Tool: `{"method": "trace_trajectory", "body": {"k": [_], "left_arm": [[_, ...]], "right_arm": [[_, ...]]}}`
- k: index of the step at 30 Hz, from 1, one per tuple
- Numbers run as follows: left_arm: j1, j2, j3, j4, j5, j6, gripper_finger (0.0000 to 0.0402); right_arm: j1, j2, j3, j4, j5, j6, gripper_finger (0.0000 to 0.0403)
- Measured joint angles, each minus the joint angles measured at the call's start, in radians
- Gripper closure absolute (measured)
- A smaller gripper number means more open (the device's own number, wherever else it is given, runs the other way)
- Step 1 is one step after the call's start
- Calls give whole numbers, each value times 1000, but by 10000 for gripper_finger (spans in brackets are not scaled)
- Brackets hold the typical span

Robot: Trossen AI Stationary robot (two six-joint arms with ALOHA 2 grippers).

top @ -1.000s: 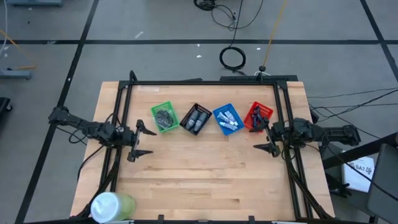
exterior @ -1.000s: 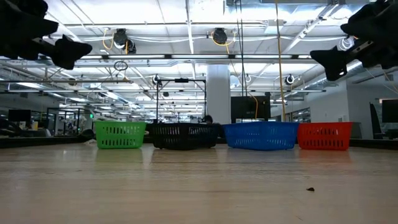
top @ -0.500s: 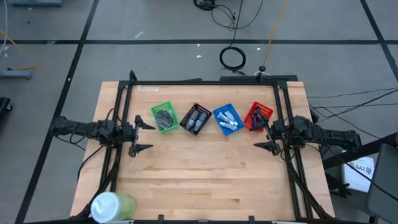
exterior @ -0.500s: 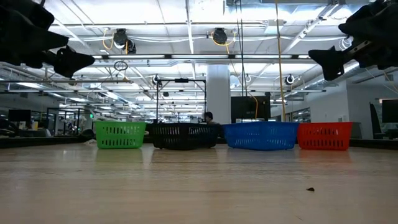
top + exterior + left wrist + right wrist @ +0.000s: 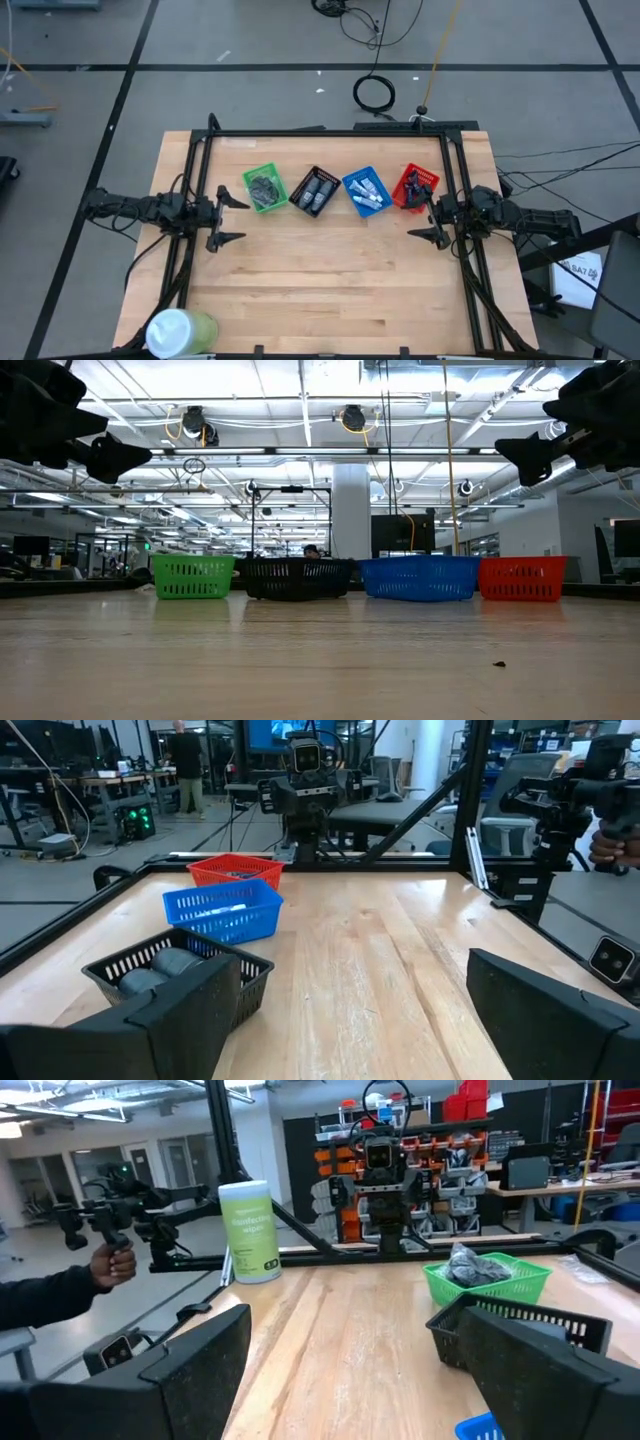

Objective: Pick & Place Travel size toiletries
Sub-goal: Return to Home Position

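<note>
Between spread left gripper (image 5: 232,219) and spread right gripper (image 5: 422,218), grey, white, blue-purple toiletries (image 5: 318,190).

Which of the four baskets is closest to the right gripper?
The red basket, at the right end of the row, just beside the open right gripper. The blue basket, black basket and green basket sit farther toward the left arm.

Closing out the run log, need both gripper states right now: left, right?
Left gripper: open, holding nothing, raised at the left side.
Right gripper: open, holding nothing, raised at the right side.
</note>
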Motion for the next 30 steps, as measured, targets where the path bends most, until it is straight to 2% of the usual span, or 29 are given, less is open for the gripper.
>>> {"method": "trace_trajectory", "body": {"k": [7,17,23,25,30], "left_arm": [[0,0,0,-1,-6,0,19],[0,0,0,-1,-11,-2,36],[0,0,0,-2,-11,-3,28],[0,0,0,-2,-11,-2,24],[0,1,0,-2,-11,-4,22]], "right_arm": [[0,2,-23,31,134,46,57],[1,2,-23,11,159,42,57],[30,1,-23,145,126,43,57],[40,2,-23,135,129,46,57],[53,2,-23,72,209,57,57]]}}
